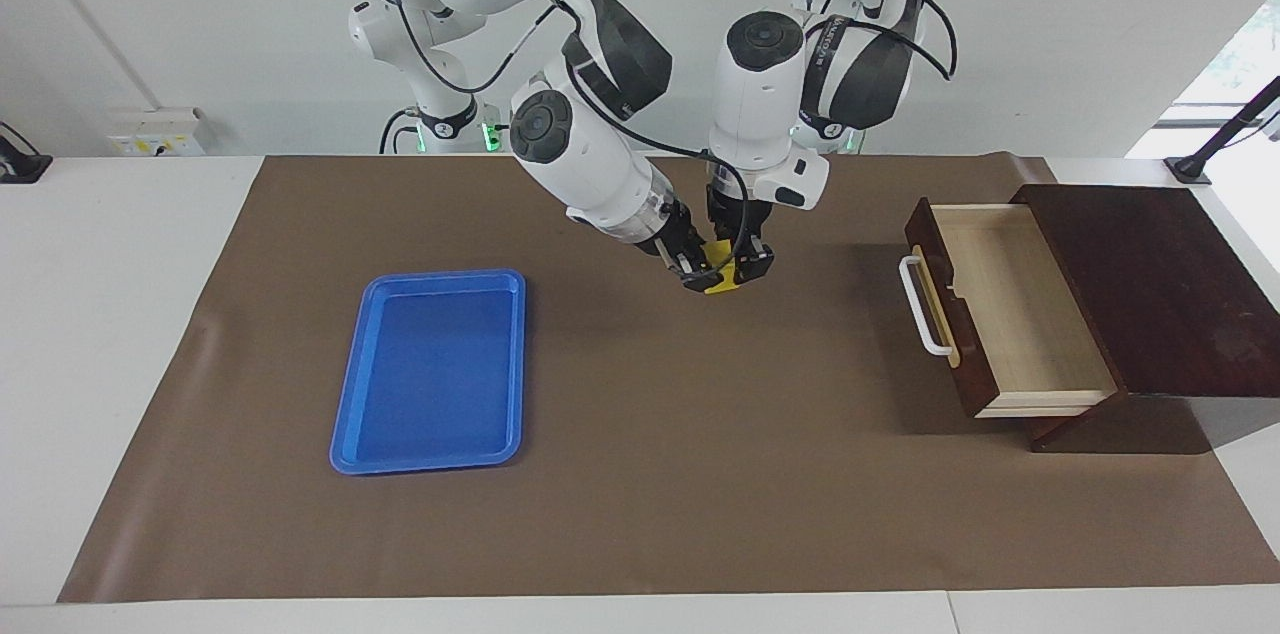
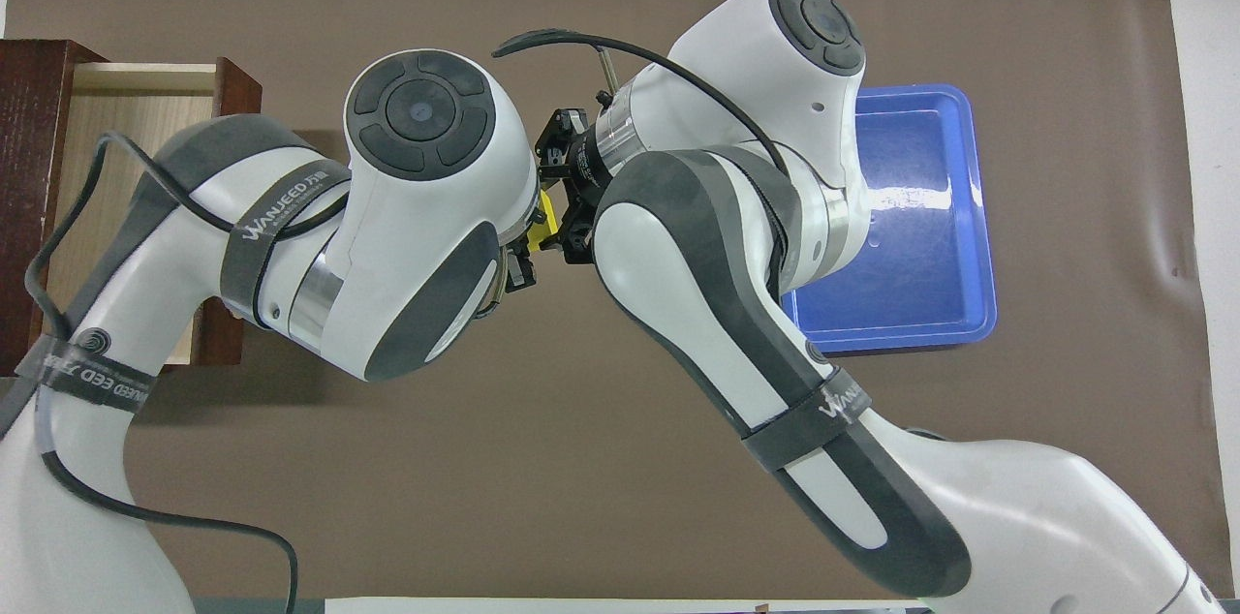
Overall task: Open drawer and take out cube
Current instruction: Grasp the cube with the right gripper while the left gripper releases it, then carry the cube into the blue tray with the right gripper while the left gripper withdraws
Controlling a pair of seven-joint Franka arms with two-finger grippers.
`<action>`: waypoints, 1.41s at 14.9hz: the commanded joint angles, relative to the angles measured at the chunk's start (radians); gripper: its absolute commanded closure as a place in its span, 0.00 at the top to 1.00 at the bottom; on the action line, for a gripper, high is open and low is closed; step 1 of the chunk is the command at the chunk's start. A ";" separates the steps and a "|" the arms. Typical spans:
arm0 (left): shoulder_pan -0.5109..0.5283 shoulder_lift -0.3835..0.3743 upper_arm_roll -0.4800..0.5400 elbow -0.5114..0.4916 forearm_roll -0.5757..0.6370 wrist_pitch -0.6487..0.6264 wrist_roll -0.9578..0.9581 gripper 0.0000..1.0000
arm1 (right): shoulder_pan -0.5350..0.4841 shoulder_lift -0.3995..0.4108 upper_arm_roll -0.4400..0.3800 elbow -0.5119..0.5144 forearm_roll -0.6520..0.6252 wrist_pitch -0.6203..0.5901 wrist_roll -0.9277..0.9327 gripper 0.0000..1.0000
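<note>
Both hands closed on the cube above the middle of the worktop.

The left hand (image 1: 745, 266) and the right hand (image 1: 697, 276) meet in the air, each clamped on the yellow cube (image 1: 719, 279) between them. The drawer (image 1: 1005, 309) stands pulled out and bare at the left arm's end of the worktop (image 1: 650, 474). A blue tray (image 1: 432, 371) lies toward the right arm's end.
</note>
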 commanded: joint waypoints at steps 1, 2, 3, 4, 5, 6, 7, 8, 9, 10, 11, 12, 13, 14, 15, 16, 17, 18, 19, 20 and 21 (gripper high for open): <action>-0.013 -0.010 0.013 -0.014 0.002 0.006 -0.009 0.03 | -0.036 0.018 -0.006 0.032 -0.015 -0.041 0.015 0.00; -0.012 -0.010 0.013 -0.014 0.002 0.006 -0.006 0.47 | -0.045 0.016 -0.006 0.032 -0.012 -0.043 0.014 0.00; -0.007 -0.010 0.013 -0.013 0.002 0.001 -0.001 0.99 | -0.050 0.016 -0.006 0.034 -0.011 -0.046 0.014 0.00; -0.002 -0.010 0.013 -0.013 0.002 -0.006 0.005 1.00 | -0.064 0.015 -0.006 0.032 -0.008 -0.046 0.014 0.00; 0.001 -0.013 0.014 -0.014 0.002 -0.008 0.014 1.00 | -0.070 0.015 -0.004 0.034 -0.008 -0.046 0.014 0.00; 0.014 -0.014 0.017 -0.014 0.002 -0.014 0.034 1.00 | -0.075 0.013 -0.004 0.034 -0.008 -0.046 0.012 0.00; 0.040 -0.016 0.017 -0.016 0.002 -0.017 0.065 1.00 | -0.084 0.012 -0.004 0.034 -0.006 -0.048 0.006 0.00; 0.065 -0.017 0.017 -0.022 0.002 -0.026 0.106 1.00 | -0.101 0.007 -0.003 0.034 -0.002 -0.048 -0.003 0.00; 0.096 -0.020 0.017 -0.032 0.002 -0.026 0.153 1.00 | -0.130 0.007 -0.003 0.032 0.003 -0.048 -0.015 0.00; 0.131 -0.022 0.017 -0.046 0.002 -0.025 0.212 1.00 | -0.180 0.001 -0.001 0.023 0.006 -0.052 -0.056 0.00; 0.168 -0.023 0.017 -0.055 0.002 -0.022 0.279 1.00 | -0.237 -0.007 -0.001 0.012 0.029 -0.081 -0.118 0.00; 0.203 -0.025 0.017 -0.066 0.002 -0.019 0.352 1.00 | -0.286 -0.010 -0.003 0.002 0.047 -0.107 -0.183 0.00; 0.234 -0.030 0.017 -0.074 0.002 -0.017 0.431 1.00 | -0.350 -0.022 -0.003 -0.037 0.047 -0.115 -0.248 0.00; 0.266 -0.031 0.017 -0.089 0.002 -0.010 0.497 1.00 | -0.419 -0.042 -0.003 -0.096 0.055 -0.115 -0.320 0.00; 0.293 -0.039 0.017 -0.106 0.004 0.006 0.548 1.00 | -0.484 -0.056 -0.003 -0.153 0.084 -0.112 -0.389 0.00; 0.323 -0.043 0.017 -0.126 0.004 0.030 0.586 1.00 | -0.545 -0.061 -0.004 -0.198 0.119 -0.112 -0.449 0.00; 0.346 -0.045 0.017 -0.132 0.004 0.042 0.620 1.00 | -0.597 -0.061 -0.003 -0.234 0.142 -0.115 -0.489 0.00; 0.364 -0.045 0.017 -0.134 0.002 0.046 0.644 1.00 | -0.631 -0.061 -0.004 -0.273 0.162 -0.115 -0.520 0.00; 0.381 -0.045 0.017 -0.141 0.004 0.050 0.663 1.00 | -0.645 -0.067 -0.006 -0.313 0.167 -0.105 -0.538 0.00; 0.399 -0.051 0.017 -0.152 0.004 0.061 0.693 1.00 | -0.654 -0.074 -0.007 -0.354 0.167 -0.091 -0.554 0.00; 0.409 -0.054 0.017 -0.167 0.004 0.079 0.729 1.00 | -0.661 -0.077 -0.007 -0.388 0.167 -0.077 -0.570 0.00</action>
